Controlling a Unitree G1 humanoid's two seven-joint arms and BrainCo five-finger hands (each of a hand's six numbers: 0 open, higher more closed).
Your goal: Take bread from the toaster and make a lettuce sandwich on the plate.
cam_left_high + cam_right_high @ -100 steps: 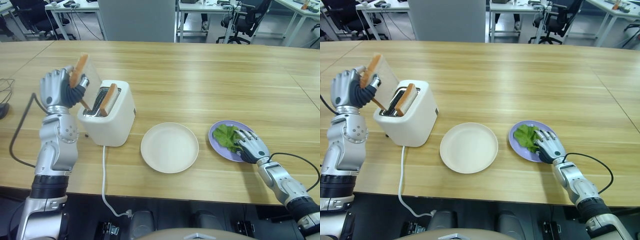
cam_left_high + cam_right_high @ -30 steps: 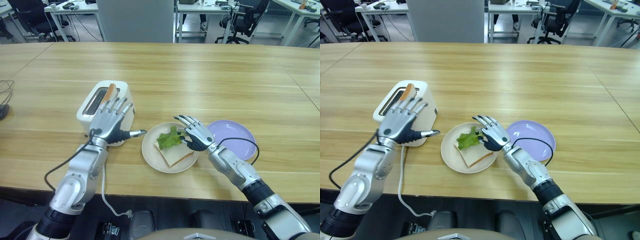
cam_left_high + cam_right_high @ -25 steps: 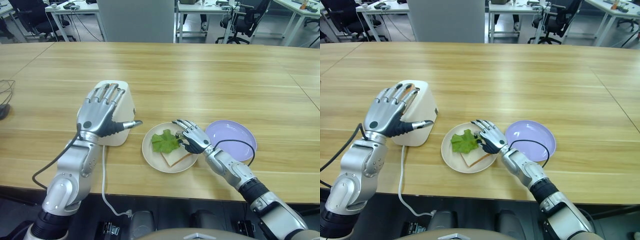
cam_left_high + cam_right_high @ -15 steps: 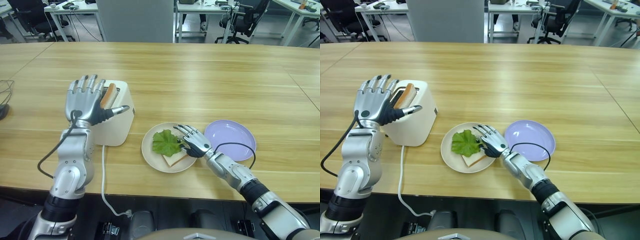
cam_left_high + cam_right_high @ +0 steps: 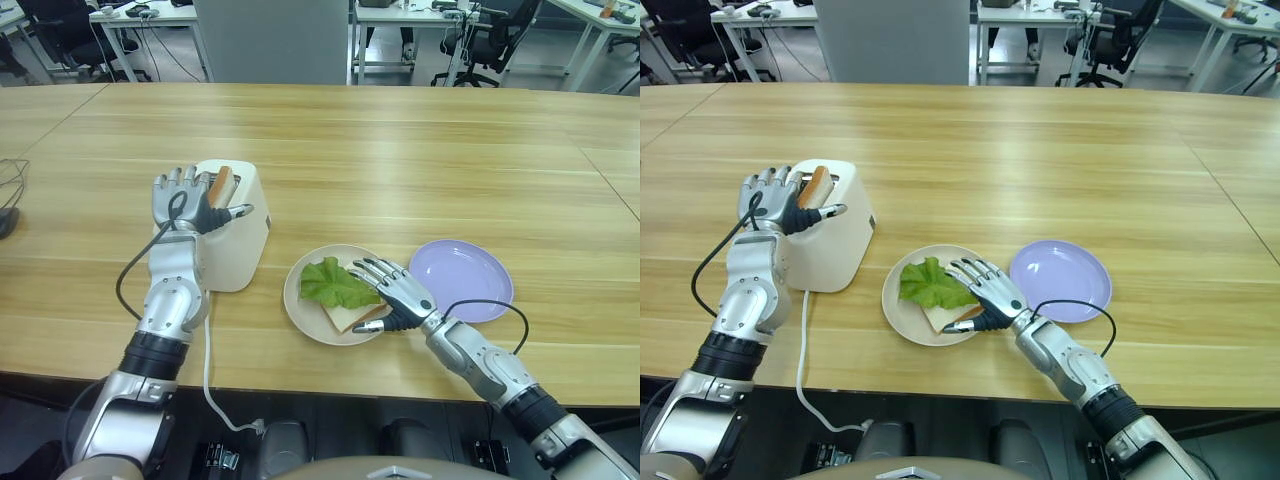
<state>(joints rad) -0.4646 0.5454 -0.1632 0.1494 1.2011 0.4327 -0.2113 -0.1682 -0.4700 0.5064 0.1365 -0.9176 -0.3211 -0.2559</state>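
Observation:
A white toaster [image 5: 236, 250] stands at the left with one bread slice [image 5: 220, 186] upright in its slot. My left hand [image 5: 184, 201] rests at the toaster's top just left of that slice, fingers spread and thumb pointing right in front of it, holding nothing. On the cream plate [image 5: 298, 312] in the middle lies another bread slice [image 5: 346, 318] with a green lettuce leaf [image 5: 335, 283] on top. My right hand [image 5: 396, 295] hovers open at the plate's right rim, fingers spread beside the lettuce.
An empty purple plate [image 5: 462, 272] sits just right of the cream plate, behind my right forearm. The toaster's white cord [image 5: 208, 345] runs down to the table's front edge. The wooden table stretches wide behind; office desks and chairs stand beyond it.
My left hand has dropped from above the toaster to its top, beside the slice. My right hand has let go of the lettuce and drawn slightly right; the leaf lies flat on the bread.

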